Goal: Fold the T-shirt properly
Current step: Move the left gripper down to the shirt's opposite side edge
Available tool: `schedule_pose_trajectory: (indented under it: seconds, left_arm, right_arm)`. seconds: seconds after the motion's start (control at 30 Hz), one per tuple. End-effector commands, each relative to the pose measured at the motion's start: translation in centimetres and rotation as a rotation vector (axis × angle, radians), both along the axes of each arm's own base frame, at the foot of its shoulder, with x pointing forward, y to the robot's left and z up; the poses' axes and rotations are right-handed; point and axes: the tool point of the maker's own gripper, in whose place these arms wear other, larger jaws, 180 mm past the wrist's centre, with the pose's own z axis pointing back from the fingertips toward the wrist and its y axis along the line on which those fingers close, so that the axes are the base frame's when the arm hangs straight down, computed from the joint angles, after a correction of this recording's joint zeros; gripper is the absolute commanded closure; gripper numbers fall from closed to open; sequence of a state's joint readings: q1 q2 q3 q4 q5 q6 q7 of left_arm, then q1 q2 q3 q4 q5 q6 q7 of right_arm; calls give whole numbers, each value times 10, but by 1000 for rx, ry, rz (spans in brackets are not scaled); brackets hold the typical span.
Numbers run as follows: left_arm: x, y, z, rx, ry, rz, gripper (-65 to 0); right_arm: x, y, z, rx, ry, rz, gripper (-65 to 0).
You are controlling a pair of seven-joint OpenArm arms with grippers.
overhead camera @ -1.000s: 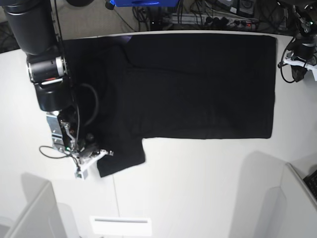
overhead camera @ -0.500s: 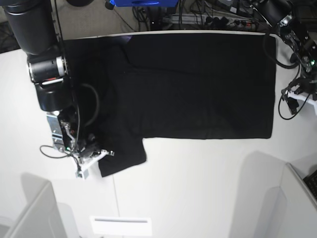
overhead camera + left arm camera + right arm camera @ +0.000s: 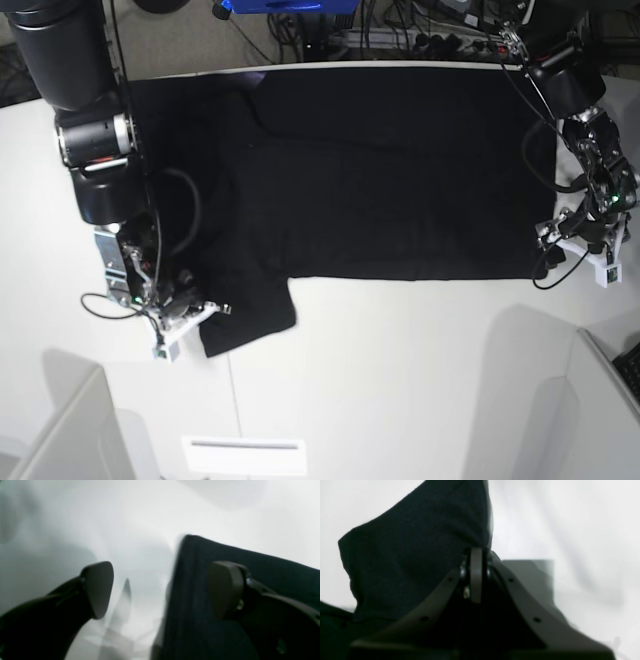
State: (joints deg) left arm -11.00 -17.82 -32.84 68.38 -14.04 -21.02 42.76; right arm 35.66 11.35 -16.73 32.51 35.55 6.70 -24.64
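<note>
The T-shirt (image 3: pixel 390 170) is lying spread flat on the white bench (image 3: pixel 400 380), plain black side up, filling most of the far half of the surface, with one short sleeve (image 3: pixel 245 310) sticking out toward the near edge on the base view's left. The right gripper (image 3: pixel 185 318) is pinching the outer edge of that sleeve: in the right wrist view its jaws are pressing tightly together on the dark cloth (image 3: pixel 415 555), which is bunching slightly just above them. The right arm (image 3: pixel 90 130) is reaching down along the shirt's left edge from the top of the base view, its wrist bending low to the bench beside the sleeve. The left gripper (image 3: pixel 575 250) is hanging at the shirt's near corner on the opposite side, its jaws standing wide apart and holding nothing; in the left wrist view one finger (image 3: pixel 98 590) is sitting over bare bench and the other over the cloth, with the shirt's edge (image 3: pixel 190 592) running between them, though that view is blurry. The left arm (image 3: pixel 570 90) is coming down from the far right corner in a bent line along the shirt's edge. Beyond the bench's far edge, cables and a power strip (image 3: pixel 430 40) are lying on the floor, and pale panels (image 3: pixel 70 430) are rising at the near corners.
</note>
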Motion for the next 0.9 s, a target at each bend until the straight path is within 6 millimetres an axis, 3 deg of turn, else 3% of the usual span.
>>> schedule_pose_trajectory:
  seconds: [0.0,0.33,0.63,0.87]
  left_arm:
    - [16,7,18,18,-53,-6,-568]
    - [41,-5,1,-80,-18,1,-568]
    - [52,-29,-11,-83,34,-73,-566]
    - [52,-30,-12,-84,37,-75,-380]
  right_arm:
    - [4,-4,6,-13,7,5,0]
    - [5,-4,6,-13,4,4,0]
    - [5,-4,6,-13,4,4,0]
    - [5,-4,6,-13,4,4,0]
